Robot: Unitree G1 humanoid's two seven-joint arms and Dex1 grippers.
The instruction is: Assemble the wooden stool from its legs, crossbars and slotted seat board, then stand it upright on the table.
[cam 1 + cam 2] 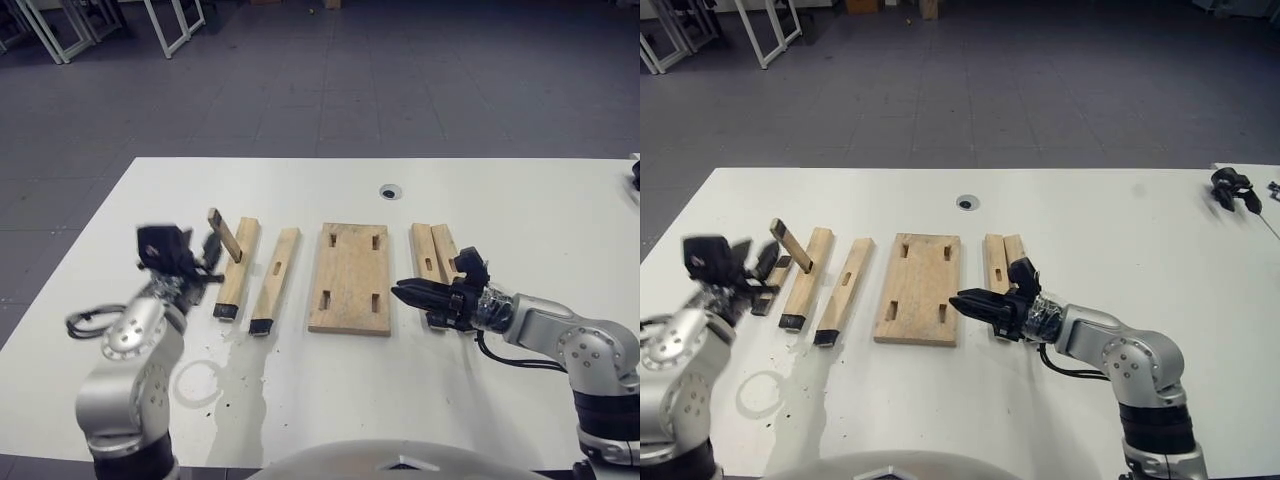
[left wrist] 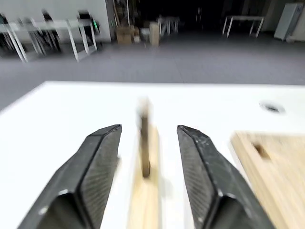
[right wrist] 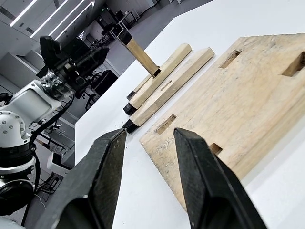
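Observation:
The slotted seat board lies flat at the table's middle. Left of it lie two legs; the outer leg has a short crossbar standing tilted in its slot. Two more legs lie side by side right of the board. My left gripper is open just left of the outer leg, and in the left wrist view the crossbar stands ahead between its fingers. My right gripper is open, above the table at the board's right side, and points left across the seat board.
A round cable hole sits in the white table behind the board. A cable loops out from my left wrist, and a ring stain lies near the front. A small black object rests at the far right.

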